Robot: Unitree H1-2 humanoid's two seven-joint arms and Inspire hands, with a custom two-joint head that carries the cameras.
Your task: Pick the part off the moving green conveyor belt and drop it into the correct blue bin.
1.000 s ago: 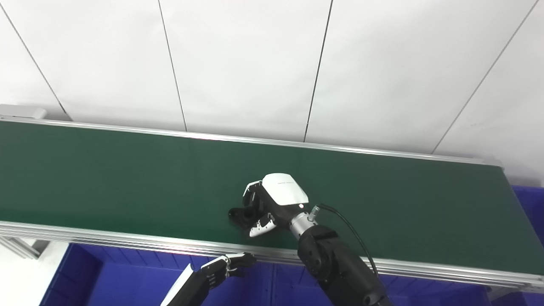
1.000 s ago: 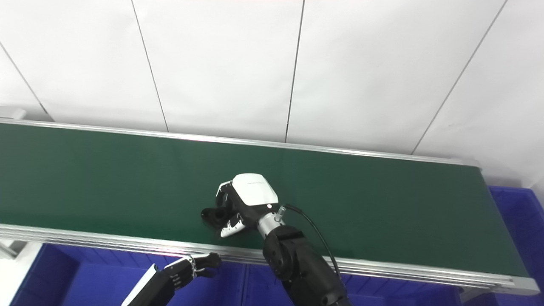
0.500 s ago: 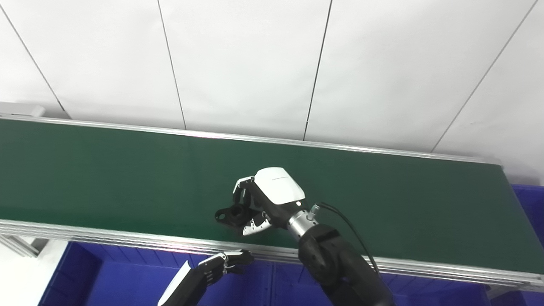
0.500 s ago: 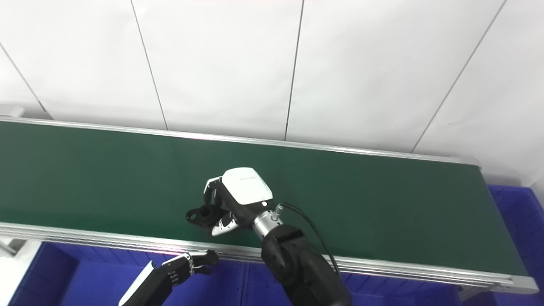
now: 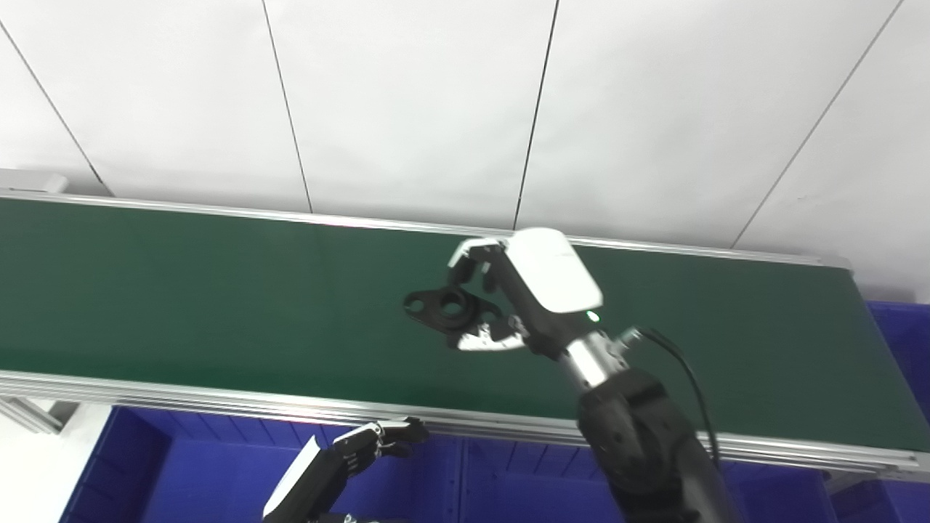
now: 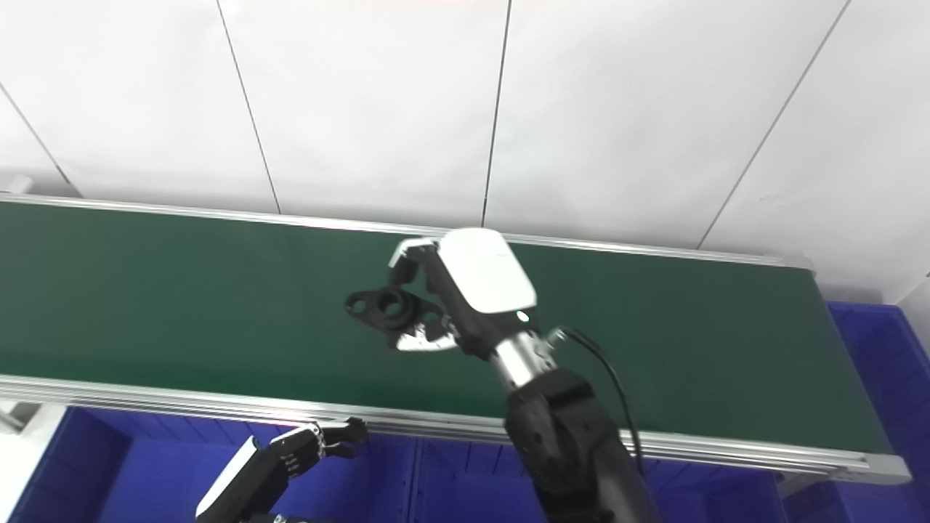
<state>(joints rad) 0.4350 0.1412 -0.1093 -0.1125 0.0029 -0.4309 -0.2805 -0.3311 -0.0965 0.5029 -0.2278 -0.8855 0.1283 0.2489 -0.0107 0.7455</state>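
Black flanged part (image 5: 445, 309) juts left from my right hand (image 5: 527, 294), fingers (image 5: 468, 260) clamped on it above the green belt (image 5: 182, 290); my left hand (image 5: 363, 454) curls loosely near the blue bin (image 5: 182, 479).

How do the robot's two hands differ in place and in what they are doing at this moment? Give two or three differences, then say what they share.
The right hand is shut on the black part; the left hand holds nothing. The right hand is raised over the green conveyor belt; the left hand sits low, at the belt's near rail, over the blue bin. The right hand's white back faces the cameras; the left hand shows mainly dark fingers. Both arms come in from the bottom edge.
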